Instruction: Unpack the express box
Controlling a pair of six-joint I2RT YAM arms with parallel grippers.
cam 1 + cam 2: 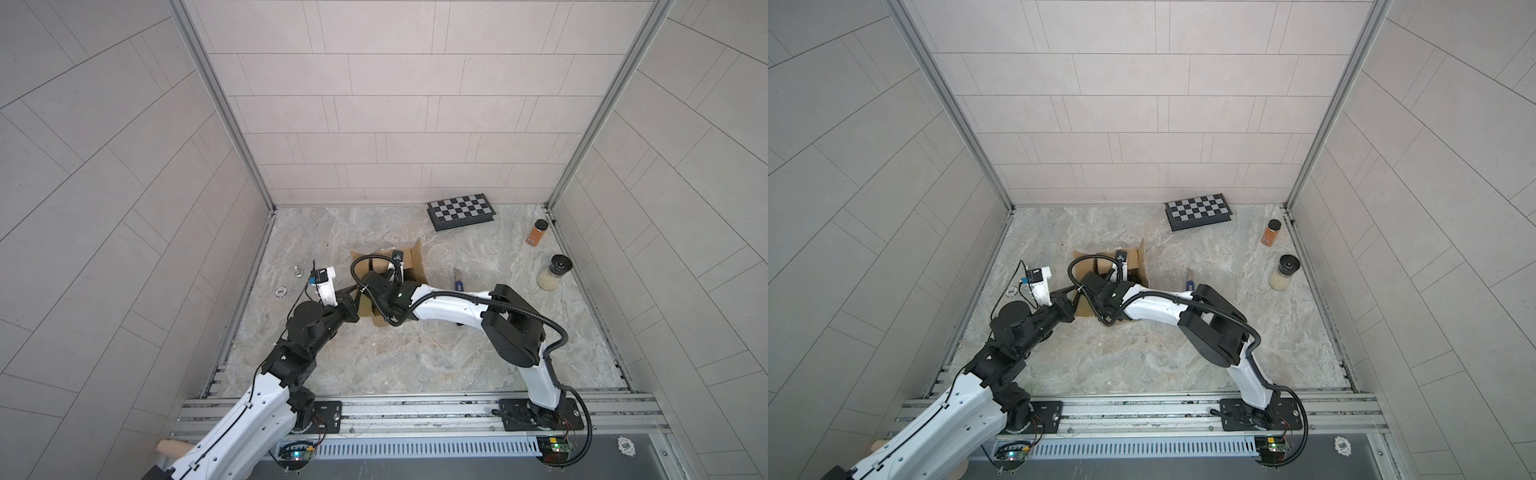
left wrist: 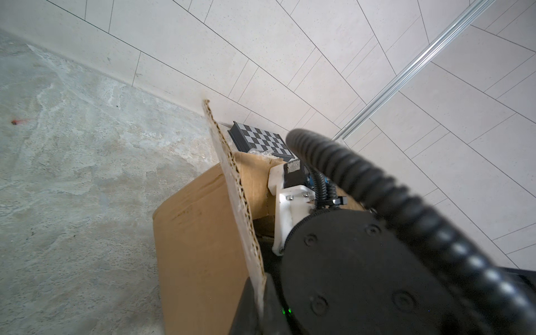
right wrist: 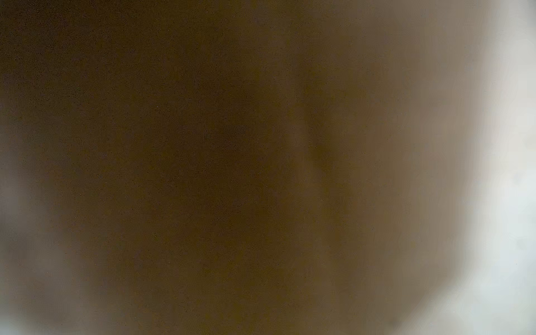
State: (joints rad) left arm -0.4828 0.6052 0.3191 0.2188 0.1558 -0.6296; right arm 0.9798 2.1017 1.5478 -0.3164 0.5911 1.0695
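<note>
Well, from where I stand the express box [image 1: 415, 264] sits in the middle of the desk [image 1: 415, 365], open at the top with its flaps raised, and both arms meet at it. The left claw [image 1: 354, 296] is closed tight on the edge of one flap [image 2: 235, 188]. In the left wrist view this corrugated edge runs straight out from between the jaws, so the box lies directly in front of that claw, and the flap is held back from the opening.

The right claw [image 1: 382, 275] points down into the box. Its tips are hidden below the cardboard and its own camera gives only a brown blur, so I cannot tell if it is wide or narrow, or if it has something.

I think the relation that counts is this one: the inside of the box is directly under the right claw, and the way out is straight up, between the raised flaps. The right arm is the nearer one to whatever is inside, which I cannot see; the left one only steadies the box. In my judgement the coming lift should be vertical, because a sideways pull could catch the cardboard beside the right claw and drag the box, or tear the flap out of the left claw. The checkered case [image 1: 461, 212] lies well apart, beyond the box.
</note>
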